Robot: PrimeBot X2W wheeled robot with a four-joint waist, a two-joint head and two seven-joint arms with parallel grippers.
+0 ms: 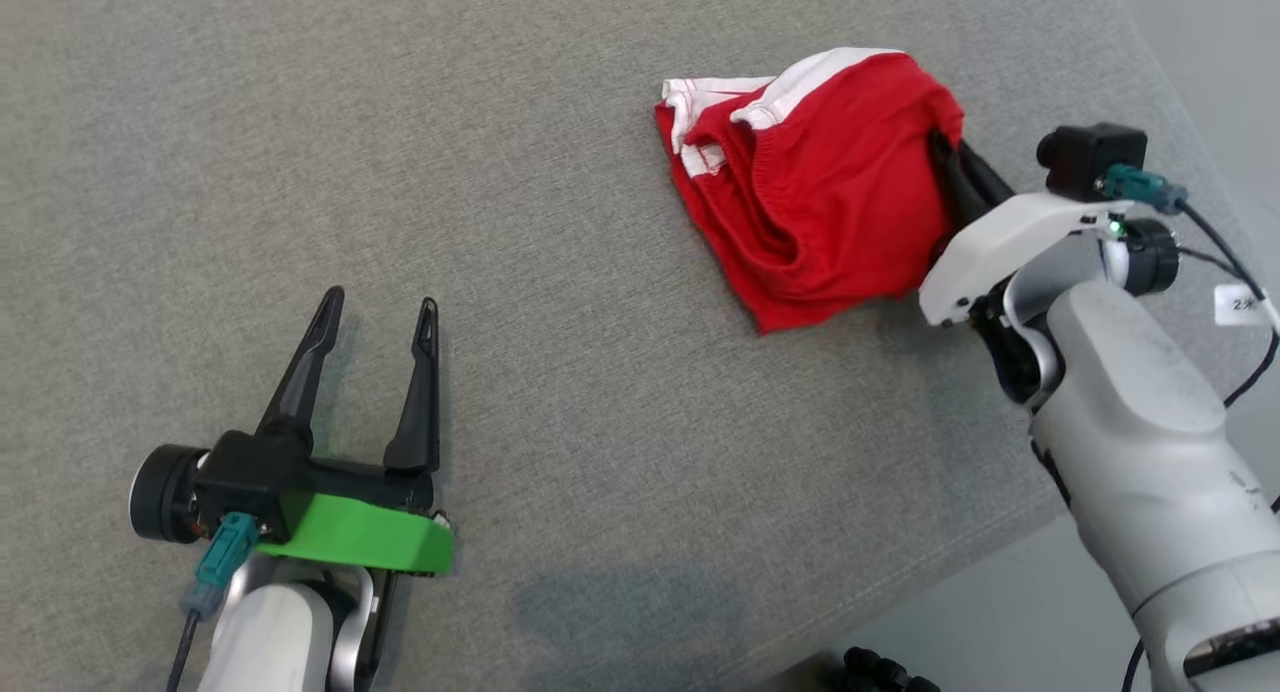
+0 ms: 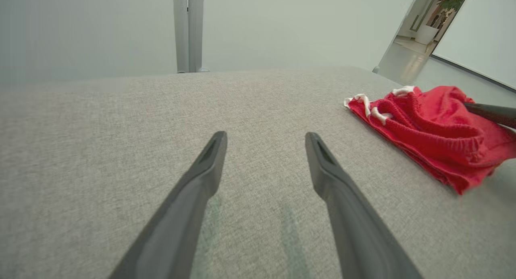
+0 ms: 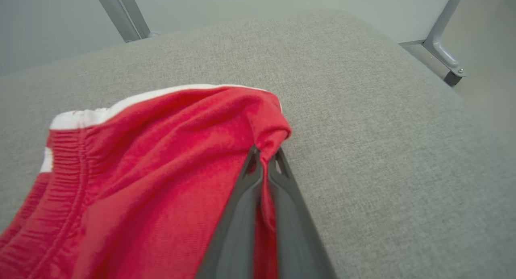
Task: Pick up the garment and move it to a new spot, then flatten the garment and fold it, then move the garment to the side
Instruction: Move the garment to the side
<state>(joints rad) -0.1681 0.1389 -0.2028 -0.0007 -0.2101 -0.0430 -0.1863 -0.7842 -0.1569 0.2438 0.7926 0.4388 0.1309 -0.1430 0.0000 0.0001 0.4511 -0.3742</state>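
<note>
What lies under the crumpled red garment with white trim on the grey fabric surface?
The crumpled red garment with white trim rests on the grey woven fabric surface, which shows around it. The right gripper pinches a fold at its edge. Anything beneath its folds is hidden.

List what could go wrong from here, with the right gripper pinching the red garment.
1. The right gripper is shut on just a small fold at the edge of the red garment; the cloth may slip out on lifting.
2. The garment is bunched, and the left gripper stands open, apart from it; lifted from one point it would likely hang crumpled.
3. It lies near the right edge of the grey surface; a careless drag might pull it off.
</note>
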